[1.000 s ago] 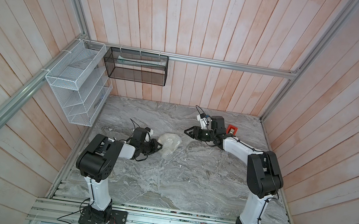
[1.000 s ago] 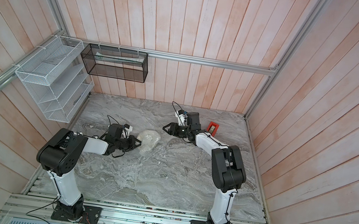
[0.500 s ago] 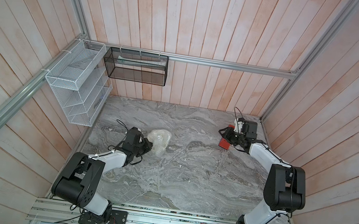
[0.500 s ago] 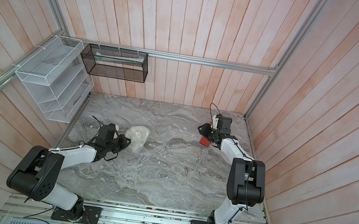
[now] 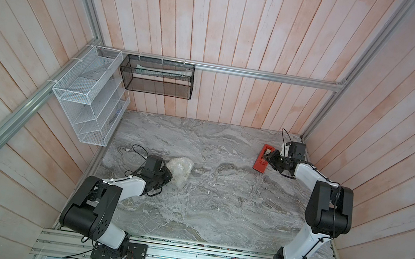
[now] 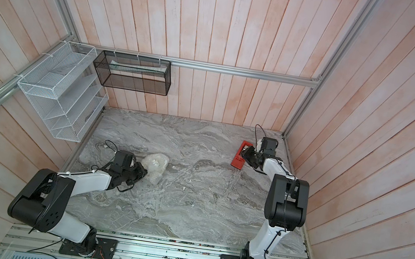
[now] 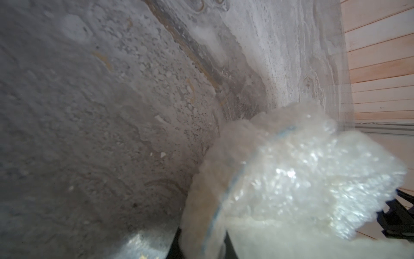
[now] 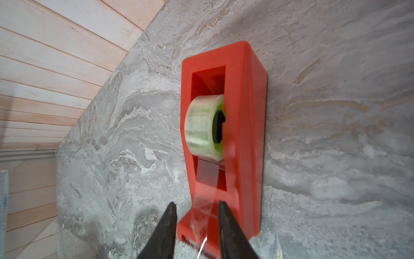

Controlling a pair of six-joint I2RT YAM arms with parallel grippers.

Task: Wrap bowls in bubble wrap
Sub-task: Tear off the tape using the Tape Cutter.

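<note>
Top views: left tool (image 5: 168,178) grips the edge of the clear, crinkly bubble wrap (image 5: 180,169) bundle on the grey marbled worktop (image 5: 216,207); right tool (image 5: 270,157) is over the red plastic tape dispenser (image 5: 260,164) near the right wall.
Left wrist: bubble wrap (image 7: 302,179) up close, the small round bowl (image 7: 237,177) inside, blue rim line showing through.
Right wrist: right tool (image 8: 196,203) narrowly parted, black fingers (image 8: 169,224) flanking the clear tape strip (image 8: 201,212).
</note>
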